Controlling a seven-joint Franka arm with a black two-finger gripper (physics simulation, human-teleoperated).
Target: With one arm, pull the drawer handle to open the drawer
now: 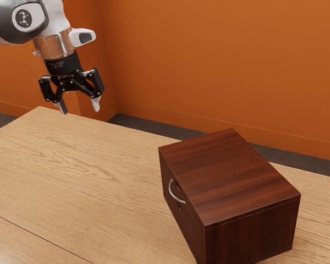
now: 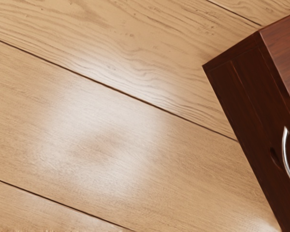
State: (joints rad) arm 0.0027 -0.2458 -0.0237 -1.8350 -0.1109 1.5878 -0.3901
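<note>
Exterior view, left to right. The white and silver Franka arm enters at the upper left. Its joint carries a dark round cap with a white emblem; no letters can be read on it. Below the arm, the black two-finger gripper points downward and hangs in the air above the far left corner of the light oak table. The fingers are spread apart with nothing between them. Behind stands an orange wall with an orange skirting, and a strip of dark grey floor shows past the table edge.

On the exterior view's right, a dark reddish wood drawer cabinet rests on the table, well apart from the gripper. Its front faces the exterior view's left and bears a curved silver handle. The drawer front sits flush with the cabinet body.

Wrist view: table planks lie below the hand, with a pale sheen. A corner of the cabinet and its handle sit at the edge.
</note>
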